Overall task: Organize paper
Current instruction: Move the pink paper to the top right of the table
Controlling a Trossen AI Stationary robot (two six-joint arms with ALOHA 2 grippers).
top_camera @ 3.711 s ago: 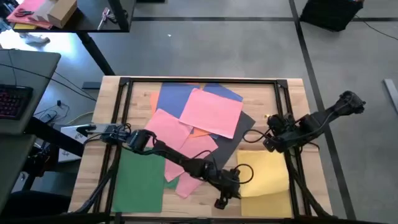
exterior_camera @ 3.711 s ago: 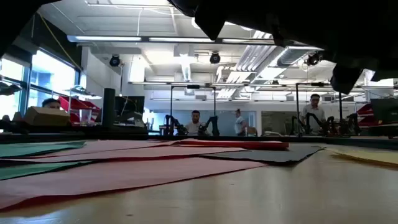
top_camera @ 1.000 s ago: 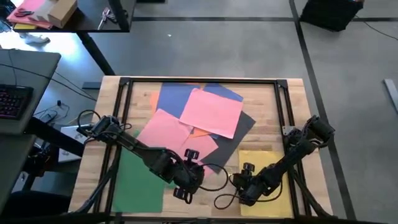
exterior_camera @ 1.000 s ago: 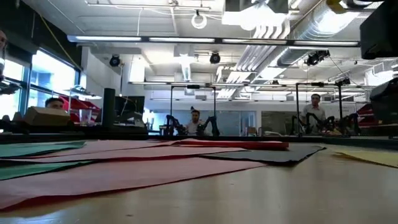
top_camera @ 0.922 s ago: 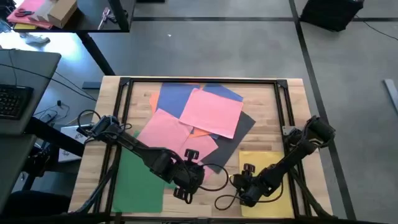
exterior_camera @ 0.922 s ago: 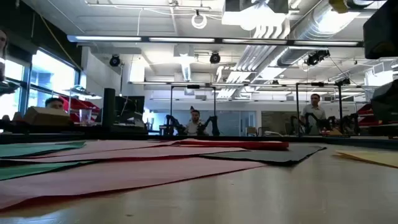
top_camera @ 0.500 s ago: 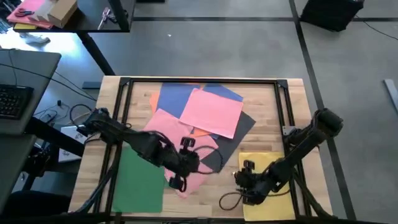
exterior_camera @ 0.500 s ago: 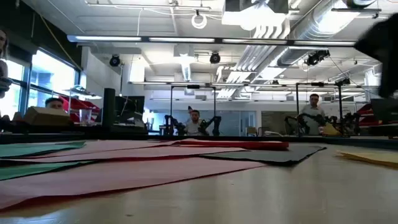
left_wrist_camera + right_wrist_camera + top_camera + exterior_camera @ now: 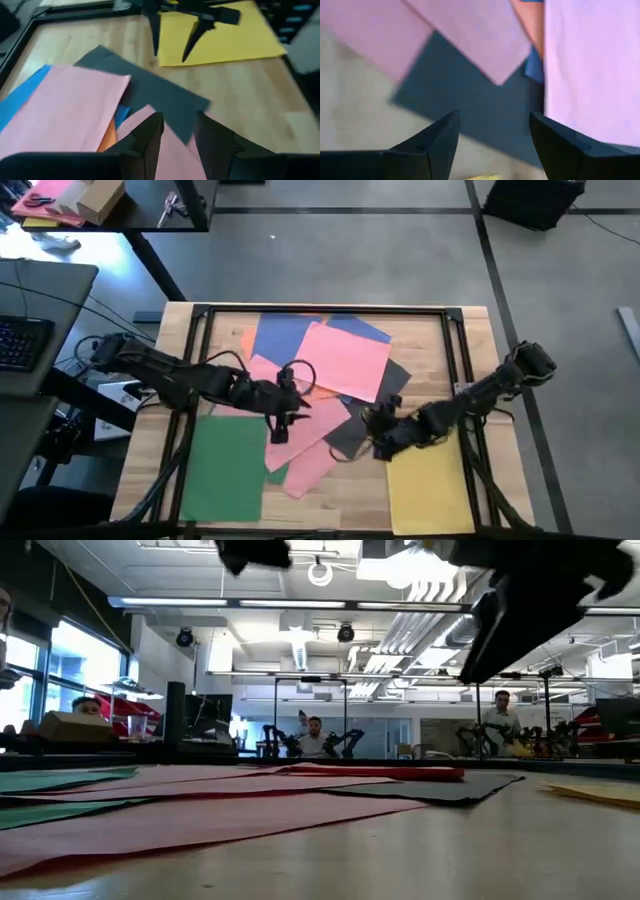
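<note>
While both arms reach in over the middle of the wooden table (image 9: 440, 340), the paper lies spread across it in loose layers. From above, at least three pink sheets can be counted: one large pink sheet (image 9: 340, 360) on top of the pile toward the far side, another (image 9: 262, 378) partly under it to the left, and a third (image 9: 315, 455) angled toward the near edge. Two blue sheets (image 9: 280, 335) overlap at the far side, though they may be more. One dark grey sheet (image 9: 378, 398) lies under the pink ones, an orange sheet (image 9: 247, 340) shows only as slivers, one green sheet (image 9: 225, 470) lies flat at the near left with a second green corner peeking out beside it, and at least two yellow sheets lie stacked at the near right.

The left arm stretches from the table's left edge across to the centre, and the left gripper (image 9: 280, 425) hangs over the pink sheets just past the green one. In its wrist view the two fingers (image 9: 150, 135) stand a little apart with nothing between them, above pink and grey paper.

The right arm comes in from the right edge, bent low, and the right gripper (image 9: 378, 430) sits over the near corner of the grey sheet, just beside the yellow ones. Its fingers (image 9: 435, 142) are spread wide and hold nothing.
</note>
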